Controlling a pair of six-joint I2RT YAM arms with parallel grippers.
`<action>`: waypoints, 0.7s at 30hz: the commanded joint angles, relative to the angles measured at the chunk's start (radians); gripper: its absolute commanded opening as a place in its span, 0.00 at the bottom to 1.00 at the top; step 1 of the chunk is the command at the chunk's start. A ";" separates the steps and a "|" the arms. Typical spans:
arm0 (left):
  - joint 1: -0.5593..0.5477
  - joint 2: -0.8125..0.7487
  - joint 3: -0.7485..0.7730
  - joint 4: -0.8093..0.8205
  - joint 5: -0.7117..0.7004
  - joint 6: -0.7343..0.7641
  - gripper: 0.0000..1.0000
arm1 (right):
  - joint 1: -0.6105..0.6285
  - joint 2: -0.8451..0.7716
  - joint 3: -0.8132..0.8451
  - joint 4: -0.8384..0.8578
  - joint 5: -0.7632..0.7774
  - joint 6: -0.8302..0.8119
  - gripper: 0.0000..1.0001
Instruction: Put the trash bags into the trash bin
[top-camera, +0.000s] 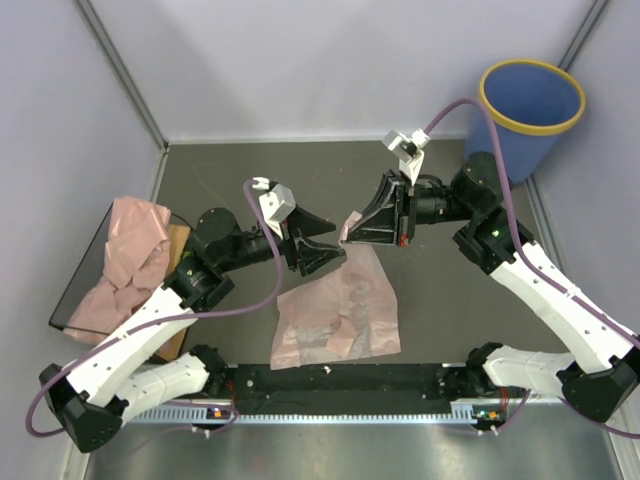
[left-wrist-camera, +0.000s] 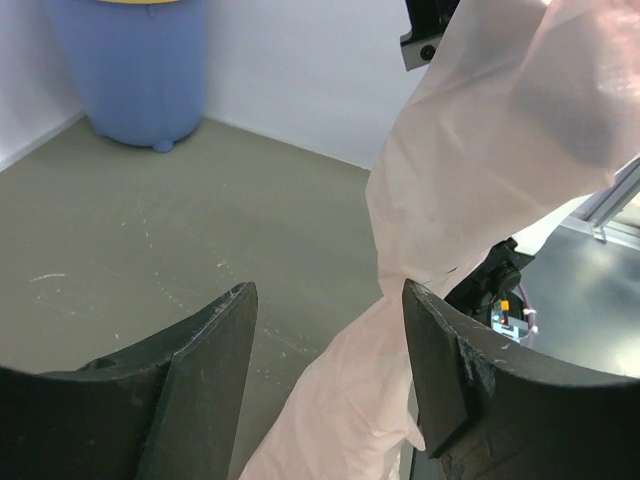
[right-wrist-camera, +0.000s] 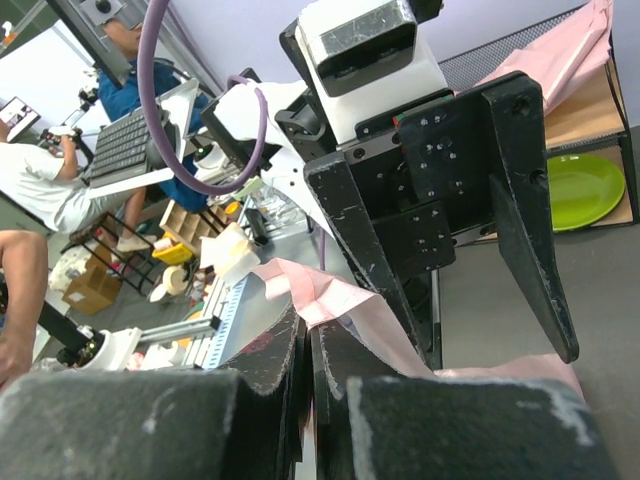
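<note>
Right end effector (top-camera: 347, 228) is pinching a pink trash bag (top-camera: 340, 310) by its top corner over the desk (top-camera: 220, 170), left end effector (top-camera: 336, 240) spread apart beside it. Blue trash bin (top-camera: 520, 140) sits off at 1 o'clock.

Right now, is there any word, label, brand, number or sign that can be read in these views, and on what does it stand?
No text reads clearly in any view.
Pink bag in the middle of the table: faint pale marks on the plastic, too blurred to read.
Blue bin: no lettering shows.
Cardboard boxes beyond the table, right wrist view: too small to read.
</note>
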 joint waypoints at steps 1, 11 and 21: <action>-0.005 0.000 0.042 0.112 0.048 -0.063 0.68 | 0.003 -0.031 0.025 0.037 0.012 -0.017 0.00; -0.017 0.016 0.030 0.168 0.067 -0.120 0.71 | 0.005 -0.045 -0.009 0.069 0.015 -0.013 0.00; -0.045 0.070 0.021 0.143 0.099 -0.093 0.70 | 0.005 -0.048 -0.003 0.066 0.018 -0.013 0.00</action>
